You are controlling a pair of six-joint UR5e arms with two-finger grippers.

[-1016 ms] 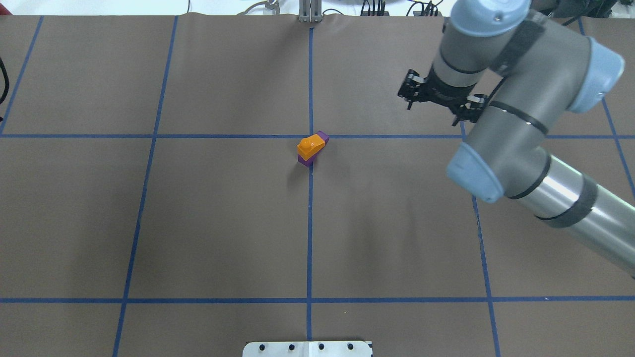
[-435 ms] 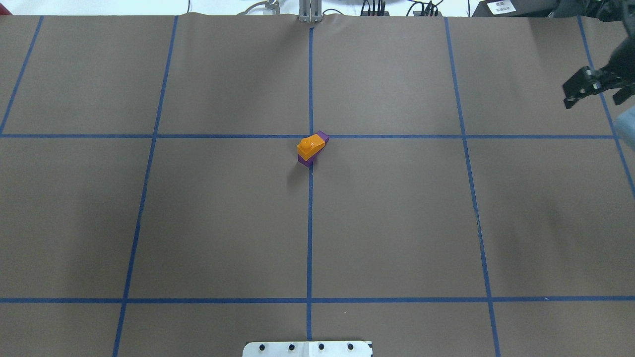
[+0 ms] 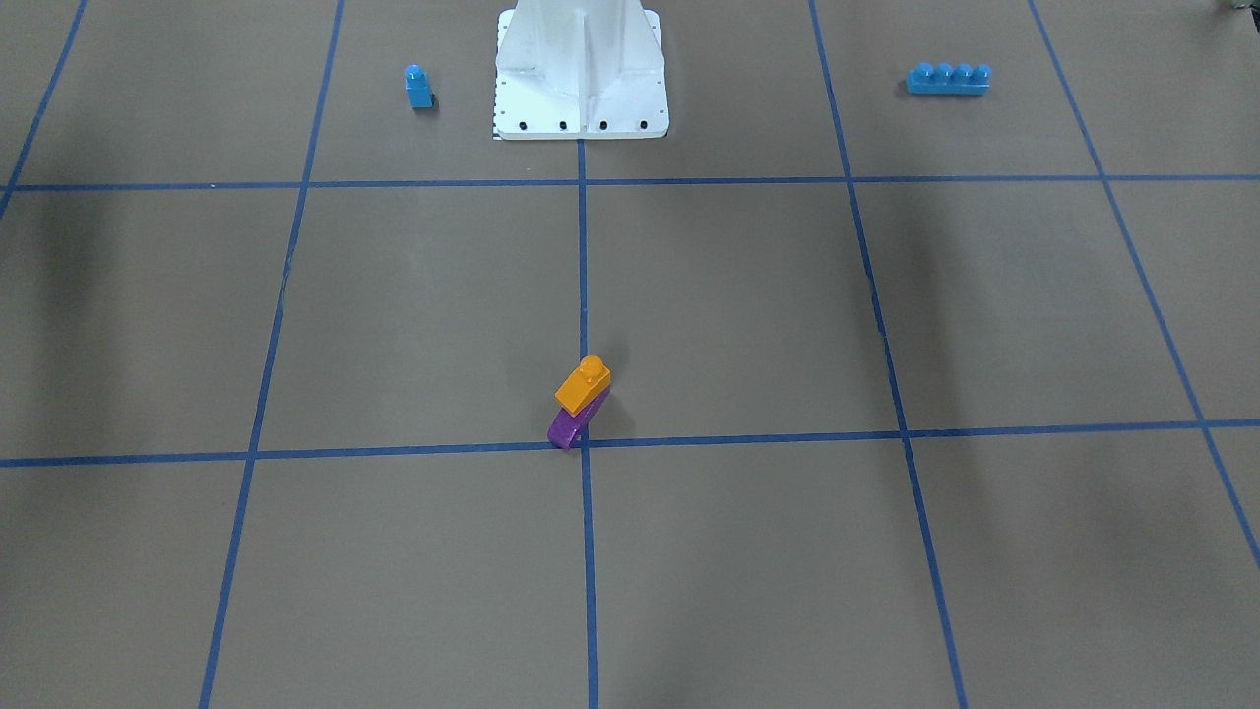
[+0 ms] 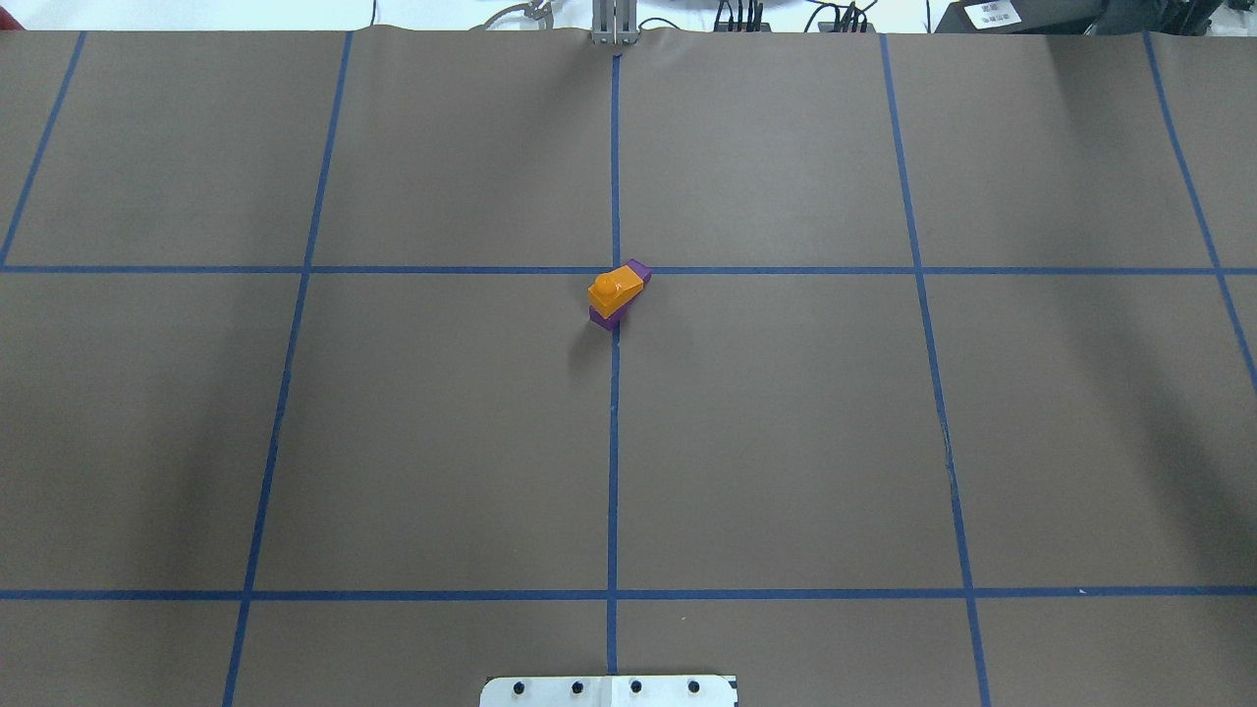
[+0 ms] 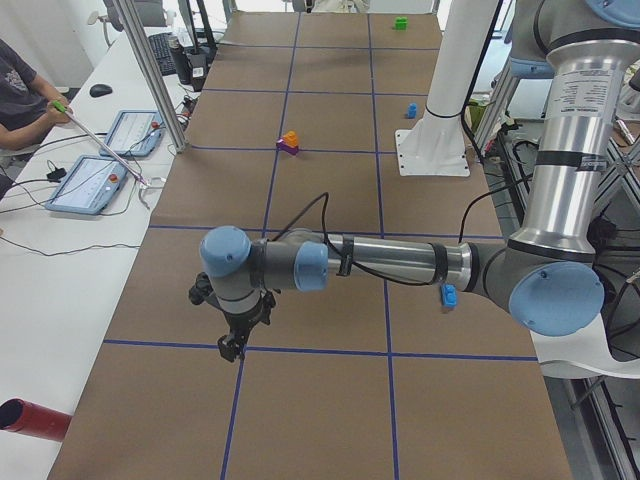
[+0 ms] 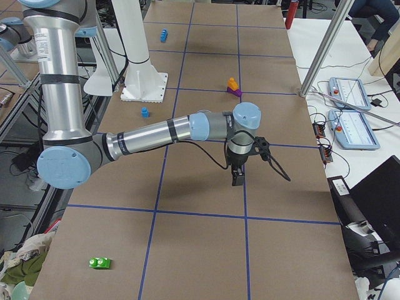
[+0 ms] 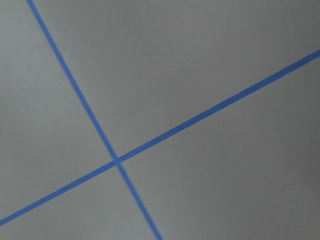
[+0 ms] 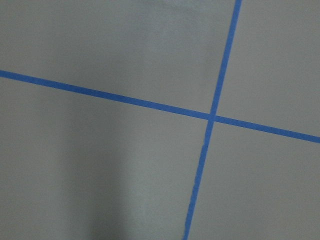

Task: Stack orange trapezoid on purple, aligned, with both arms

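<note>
From overhead, the purple (image 4: 601,316) is mostly hidden under the orange trapezoid (image 4: 617,288); only its tips are seen at 1 and 7 o'clock. How the jaws of the left gripper (image 5: 232,345) and right gripper (image 6: 238,180) stand cannot be told.

orange trapezoid (image 4: 618,287) atop purple (image 4: 605,317), stud up, turned diagonally

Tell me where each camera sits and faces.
Front-facing: across the table, down on orange trapezoid atop purple; base mount only.
Overhead: behind robot, looking forward; no arms.
Exterior left: table's end; left arm near, left gripper.
Exterior right: opposite end; right arm near, right gripper.
Wrists: down on tape crossings; no fingers.
Shared: four exterior views show the stack.
</note>
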